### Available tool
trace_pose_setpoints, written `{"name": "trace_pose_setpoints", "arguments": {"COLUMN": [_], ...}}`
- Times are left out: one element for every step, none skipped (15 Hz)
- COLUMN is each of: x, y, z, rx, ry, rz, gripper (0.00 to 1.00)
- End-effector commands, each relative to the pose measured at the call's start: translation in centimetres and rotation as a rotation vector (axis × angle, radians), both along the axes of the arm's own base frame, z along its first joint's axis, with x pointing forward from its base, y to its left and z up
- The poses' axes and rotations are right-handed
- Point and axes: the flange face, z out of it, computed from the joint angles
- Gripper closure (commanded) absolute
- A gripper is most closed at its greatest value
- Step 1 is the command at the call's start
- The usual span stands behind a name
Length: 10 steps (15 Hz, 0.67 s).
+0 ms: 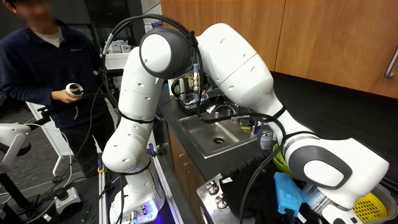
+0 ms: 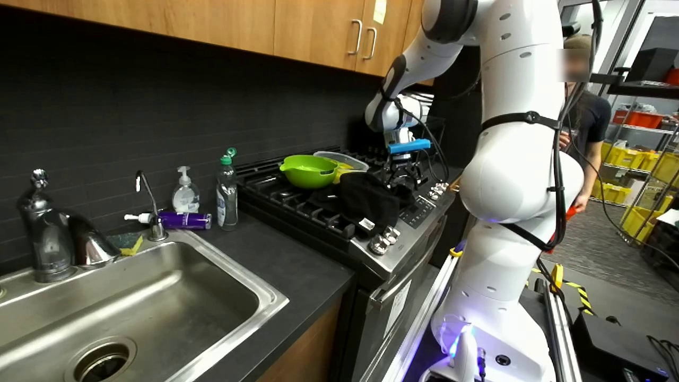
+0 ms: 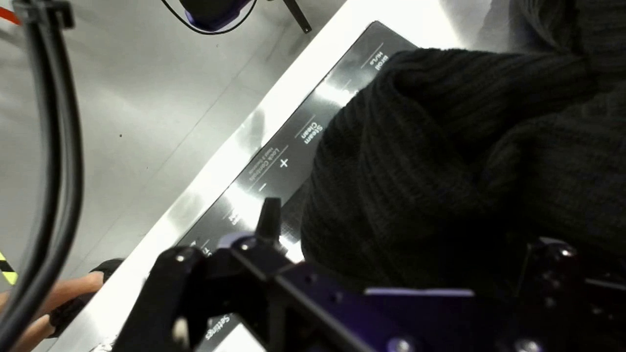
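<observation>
A black ribbed knit cloth [image 2: 368, 199] lies bunched on the stove [image 2: 379, 254], over its burner grates and front edge. It also shows in an exterior view [image 1: 245, 193] and fills the right of the wrist view [image 3: 440, 137]. My gripper [image 3: 398, 234] is open, its fingers wide apart, with part of the cloth below and between them. In an exterior view the gripper [image 2: 403, 178] is low over the cloth's far end, by the control panel [image 2: 419, 209]. Whether the fingertips touch the cloth is not clear. A blue part [image 2: 408, 146] sits on the wrist above the gripper.
A green bowl [image 2: 307, 172] stands on the grates behind the cloth, and a yellow strainer [image 1: 370, 207] sits in a pale tub. Stove knobs [image 1: 221, 201] line the front edge. A sink [image 2: 212, 276], soap bottles [image 2: 227, 193] and overhead cabinets [image 2: 318, 32] are nearby. People stand behind the arm.
</observation>
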Motion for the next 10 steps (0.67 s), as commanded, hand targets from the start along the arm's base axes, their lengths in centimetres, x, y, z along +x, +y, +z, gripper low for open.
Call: {"name": "trace_pose_setpoints", "arguments": {"x": [0.1,0.3,0.4,0.6,0.8,0.9,1.1,1.2,1.2,1.3], "y": [-0.2,-0.3,-0.3,-0.3,-0.3,-0.3,-0.4,-0.4,-0.4,-0.4], "z": [-0.4,-0.2,-0.1,0.0,0.2,0.3,0.4,0.4,0.5,0.5], "rx": [0.019,0.018,0.018,0.018,0.017,0.015,0.014,0.013,0.012,0.012], "ry": [-0.027,-0.033,-0.040,-0.045,-0.048,-0.051,-0.052,-0.053,-0.053,-0.054], "rz": [0.001,0.004,0.009,0.013,0.017,0.020,0.022,0.022,0.023,0.022], "gripper": [0.26,0.32,0.38,0.45,0.54,0.61,0.70,0.77,0.84,0.93]}}
